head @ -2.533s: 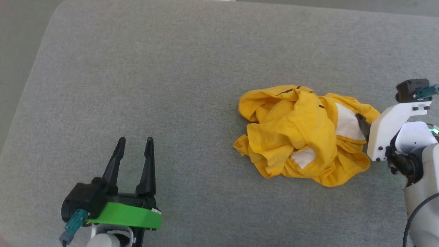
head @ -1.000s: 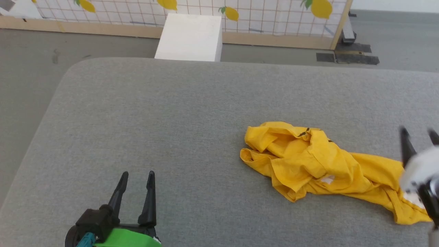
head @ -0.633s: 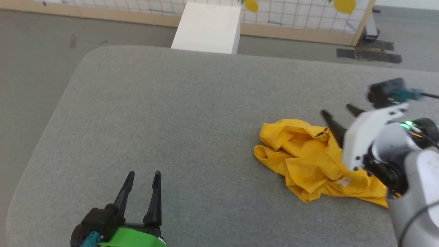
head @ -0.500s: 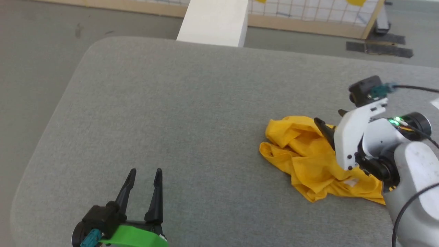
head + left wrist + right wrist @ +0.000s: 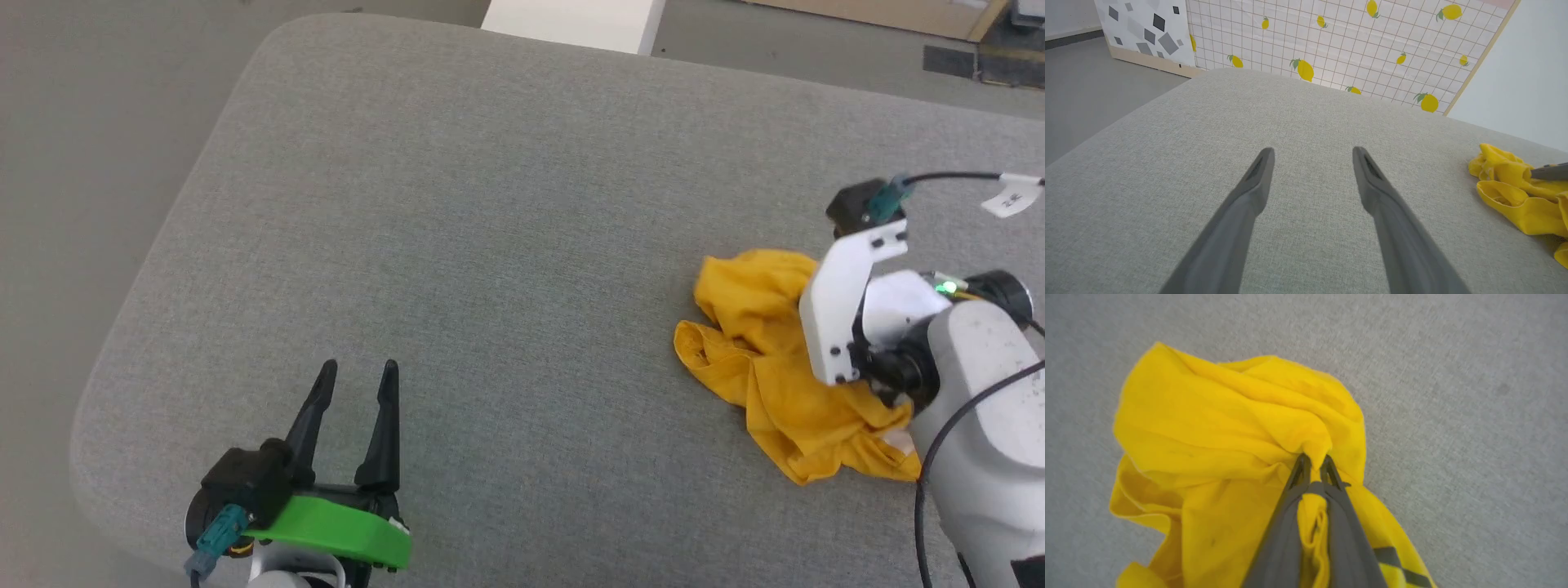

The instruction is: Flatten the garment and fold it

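My right pincer [image 5: 1314,462] is clenched on a ridge of the garment [image 5: 1220,416]. A narrow fold of yellow cloth is squeezed between the two dark fingers and bunches down the gap between them. The garment lies as a crumpled heap on the grey padded surface [image 5: 490,204], over toward my right.

My worry is that the pinch may have taken several layers at once, so a lift would raise the whole wad instead of opening it out. The bite also sits at the very fingertips, and I judge the cotton could slide free under a sharp pull. I cannot tell which part I have, hem, sleeve or body, so any spreading may go askew.

My left pincer [image 5: 359,366] is released, fingers wide apart over bare padding, well apart from the cloth and holding nothing.
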Tool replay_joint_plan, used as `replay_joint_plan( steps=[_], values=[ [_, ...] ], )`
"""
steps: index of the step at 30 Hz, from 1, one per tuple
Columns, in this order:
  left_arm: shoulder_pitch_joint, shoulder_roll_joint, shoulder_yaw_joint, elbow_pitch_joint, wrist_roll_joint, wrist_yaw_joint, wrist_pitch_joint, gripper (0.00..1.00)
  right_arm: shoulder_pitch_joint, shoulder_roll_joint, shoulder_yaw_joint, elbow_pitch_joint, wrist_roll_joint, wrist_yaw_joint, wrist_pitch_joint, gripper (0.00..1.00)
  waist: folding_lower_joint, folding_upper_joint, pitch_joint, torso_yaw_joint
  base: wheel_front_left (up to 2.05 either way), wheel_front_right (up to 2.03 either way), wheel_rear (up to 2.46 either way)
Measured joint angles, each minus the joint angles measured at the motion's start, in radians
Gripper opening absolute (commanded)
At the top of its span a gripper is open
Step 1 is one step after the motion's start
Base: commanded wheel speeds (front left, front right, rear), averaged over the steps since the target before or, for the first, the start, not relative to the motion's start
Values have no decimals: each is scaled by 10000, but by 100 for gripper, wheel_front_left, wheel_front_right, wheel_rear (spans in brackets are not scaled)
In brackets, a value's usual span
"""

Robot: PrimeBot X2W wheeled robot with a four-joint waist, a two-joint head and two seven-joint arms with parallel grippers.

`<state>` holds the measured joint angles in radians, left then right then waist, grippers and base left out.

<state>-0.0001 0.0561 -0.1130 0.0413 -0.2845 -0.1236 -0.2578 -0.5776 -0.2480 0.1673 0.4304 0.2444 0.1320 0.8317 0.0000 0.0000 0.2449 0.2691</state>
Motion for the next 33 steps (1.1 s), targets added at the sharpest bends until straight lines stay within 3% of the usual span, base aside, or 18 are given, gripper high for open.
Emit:
replay_joint_plan(
  steps=[6, 15, 25, 26, 27, 28, 33],
  values=[
    [106, -2, 104, -36, 2, 0, 0, 100, -1098, 259, -871, -464, -234, 0, -1338, 0, 0, 0, -304, -34, 0, 0, 0],
    [-96, -6, -238, -228, -282, 0, 0, 100, -3508, 284, -1837, -794, -1923, 0, -2372, 0, 0, 0, 239, -85, 0, 0, 0],
    [-1052, -12, -679, -13, -673, 0, 0, 100, -4164, 1162, -2558, 1476, -3756, 0, -3536, 0, 2, 0, 1539, 417, 0, 0, 0],
    [-1073, -12, -696, 17, -675, 0, 0, 100, -4166, 1229, -2581, 1643, -3806, 0, -3630, 25, 2, 0, 1596, 479, 0, 0, 0],
    [-1092, -12, -715, 46, -675, 0, 0, 100, -4172, 1296, -2608, 1824, -3866, 0, -3758, 68, 2, 0, 1653, 547, 0, 0, 0],
    [-1100, -12, -727, 65, -675, 0, 0, 100, -4207, 1340, -2621, 1983, -3906, 0, -3889, 100, 2, 0, 1696, 604, 0, 0, 0],
    [-1090, -13, -665, 98, -625, -2, 0, 100, -4527, 1427, -2640, 2376, -4019, 0, -4606, 100, 2, 0, 1634, 633, 0, 0, 0]
  ],
)
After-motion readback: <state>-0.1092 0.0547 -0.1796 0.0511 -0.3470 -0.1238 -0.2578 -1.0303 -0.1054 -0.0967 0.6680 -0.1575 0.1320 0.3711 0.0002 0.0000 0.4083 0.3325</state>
